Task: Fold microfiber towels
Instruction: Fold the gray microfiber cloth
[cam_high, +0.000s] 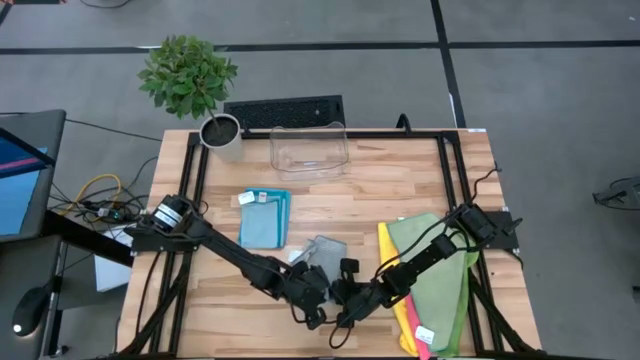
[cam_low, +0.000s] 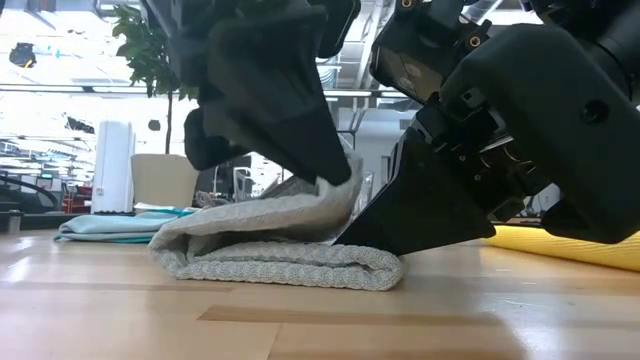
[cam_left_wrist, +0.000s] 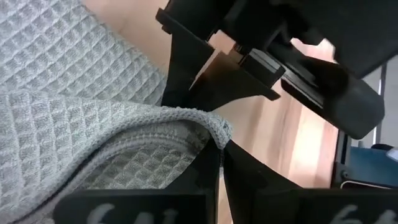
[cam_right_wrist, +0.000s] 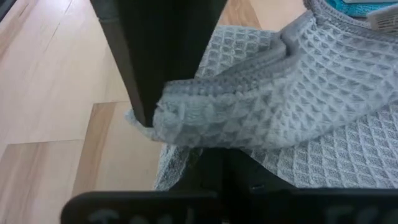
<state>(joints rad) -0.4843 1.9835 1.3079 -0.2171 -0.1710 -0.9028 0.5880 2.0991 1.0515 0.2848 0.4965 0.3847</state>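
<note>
A grey waffle-weave microfiber towel (cam_high: 322, 252) lies near the table's front middle, doubled over itself, its folded edge (cam_low: 290, 268) on the wood. My left gripper (cam_left_wrist: 219, 146) is shut on a corner of its upper layer. My right gripper (cam_right_wrist: 211, 163) comes in from the right, shut low at the same end of the towel, with the tips mostly under cloth. Folded blue and teal towels (cam_high: 265, 215) lie flat at the middle left. Green, yellow and pink towels (cam_high: 432, 282) lie in a spread pile at the right. My left gripper pinches the hemmed corner (cam_left_wrist: 214, 127) of the grey towel's upper layer between its two fingers, slanting down from the table's left. That layer arches over the lower one, which rests on the table. My right gripper is closed at the towel's lower layer (cam_right_wrist: 186, 121), slanting down from the table's right. The folded cloth drapes over its fingertips and hides the place of contact. In the low view its finger (cam_low: 400, 215) rests on the towel's lower part, which lies on the table.
A clear plastic bin (cam_high: 308, 150) stands at the far middle, beside a potted plant (cam_high: 195, 85) at the far left corner. A keyboard (cam_high: 285, 110) lies behind the table. Bare wood (cam_high: 220, 300) shows at the near left.
</note>
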